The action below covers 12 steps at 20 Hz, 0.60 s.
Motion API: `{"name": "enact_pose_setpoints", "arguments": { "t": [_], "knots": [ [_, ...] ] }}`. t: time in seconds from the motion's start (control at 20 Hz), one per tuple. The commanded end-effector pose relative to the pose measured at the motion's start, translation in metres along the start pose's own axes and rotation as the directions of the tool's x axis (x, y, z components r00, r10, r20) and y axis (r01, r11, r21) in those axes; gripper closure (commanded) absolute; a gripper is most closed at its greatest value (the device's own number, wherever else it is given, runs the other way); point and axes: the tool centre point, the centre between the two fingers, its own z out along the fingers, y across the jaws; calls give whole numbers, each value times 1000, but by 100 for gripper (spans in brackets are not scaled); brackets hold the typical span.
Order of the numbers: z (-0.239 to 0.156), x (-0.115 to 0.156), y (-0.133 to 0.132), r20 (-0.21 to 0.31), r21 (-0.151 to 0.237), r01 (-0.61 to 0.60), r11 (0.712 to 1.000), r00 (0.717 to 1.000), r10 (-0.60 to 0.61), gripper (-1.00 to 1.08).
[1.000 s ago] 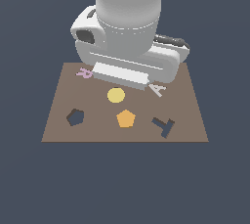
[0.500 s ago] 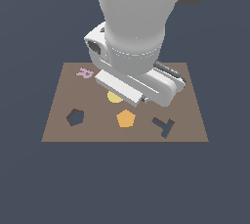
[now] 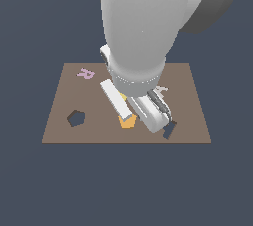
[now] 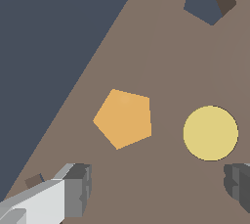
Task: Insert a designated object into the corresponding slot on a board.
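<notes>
The orange pentagon piece (image 4: 123, 118) lies flat on the brown board (image 4: 171, 61), apart from the dark pentagon slot (image 4: 210, 0). My gripper (image 4: 158, 186) is open above the board, its two grey fingers (image 4: 78, 189) spread wide with nothing between them. The orange piece sits just ahead of the fingers, offset toward one of them. In the exterior view the arm's hand (image 3: 143, 106) hangs low over the board (image 3: 59, 126) and covers the upper part of the orange piece (image 3: 128, 122). The slot (image 3: 75, 118) lies toward the exterior view's left.
A yellow round disc (image 4: 210, 133) lies beside the orange piece. A pink letter R (image 3: 86, 73) sits at the board's far left corner. A white letter A (image 3: 160, 90) and a dark T-shaped cut-out (image 3: 168, 130) peek out from behind the hand.
The arm has come down and forward over the board. Its hand now covers most of the yellow disc and the upper part of the orange piece, which were in plain view before.
</notes>
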Motion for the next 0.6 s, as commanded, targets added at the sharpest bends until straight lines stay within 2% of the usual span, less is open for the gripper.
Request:
{"name": "enact_pose_setpoints", "arguments": {
  "t": [0.0, 0.2, 0.55],
  "knots": [
    [7, 4, -4, 0, 0, -99, 995, 995, 99, -92],
    [17, 10, -10, 0, -1, -231, 973, 973, 231, -92],
    [30, 19, -15, 1, -1, -401, 916, 916, 401, -92]
  ]
}}
